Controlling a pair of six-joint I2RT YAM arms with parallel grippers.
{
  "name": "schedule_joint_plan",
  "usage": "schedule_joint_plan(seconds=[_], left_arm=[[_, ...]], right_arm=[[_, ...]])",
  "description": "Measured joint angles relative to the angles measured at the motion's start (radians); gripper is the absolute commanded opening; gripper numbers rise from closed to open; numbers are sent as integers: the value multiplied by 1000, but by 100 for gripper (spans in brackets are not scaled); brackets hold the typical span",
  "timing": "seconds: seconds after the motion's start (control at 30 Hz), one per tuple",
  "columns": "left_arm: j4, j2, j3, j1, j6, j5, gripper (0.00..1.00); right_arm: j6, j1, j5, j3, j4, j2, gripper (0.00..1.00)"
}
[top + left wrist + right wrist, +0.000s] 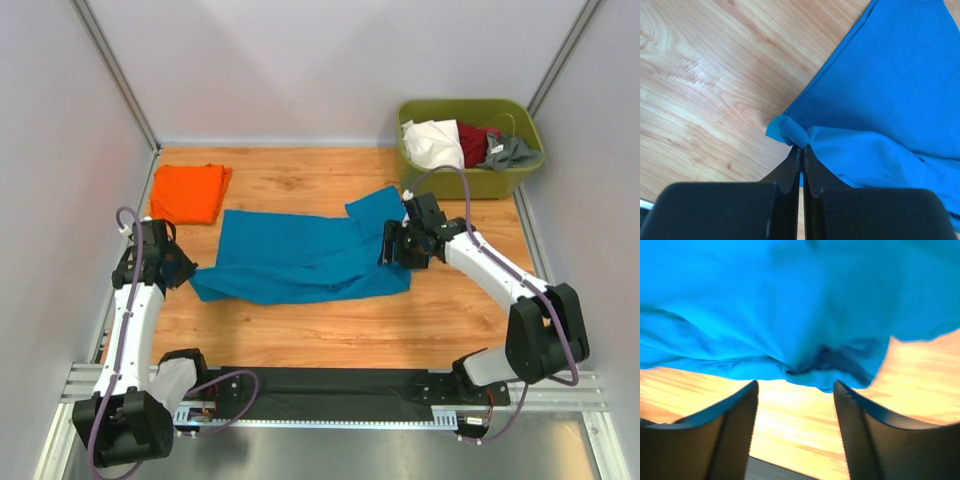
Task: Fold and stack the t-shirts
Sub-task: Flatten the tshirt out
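Pinching a rolled corner of the teal-blue t-shirt (pixel 880 100), the left end effector (pixel 799 150) is clamped tight. The right end effector (pixel 795 387) has its jaws apart and empty, with the shirt's bunched edge just ahead. The shirt lies rumpled mid-tabletop (pixel 300 340), and the folded orange t-shirt (pixel 188 192) sits far left. I judge the right should take a firm bite of that edge, then both should draw the cloth taut before folding. No writing is legible.
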Motion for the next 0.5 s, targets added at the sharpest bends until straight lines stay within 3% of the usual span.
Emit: schedule_joint_plan(seconds=[0.1, 0.17, 0.37, 0.5], left_arm=[[10, 13, -2, 0, 0, 9, 0], [14, 22, -3, 0, 0, 14, 0], [28, 39, -4, 0, 1, 24, 0], [28, 47, -4, 0, 2, 28, 0]], right_arm=[[13, 0, -24, -63, -36, 33, 80], [26, 0, -41, -90, -70, 16, 82], [19, 15, -76, -86, -73, -77, 79], [5, 31, -80, -82, -64, -30, 73]])
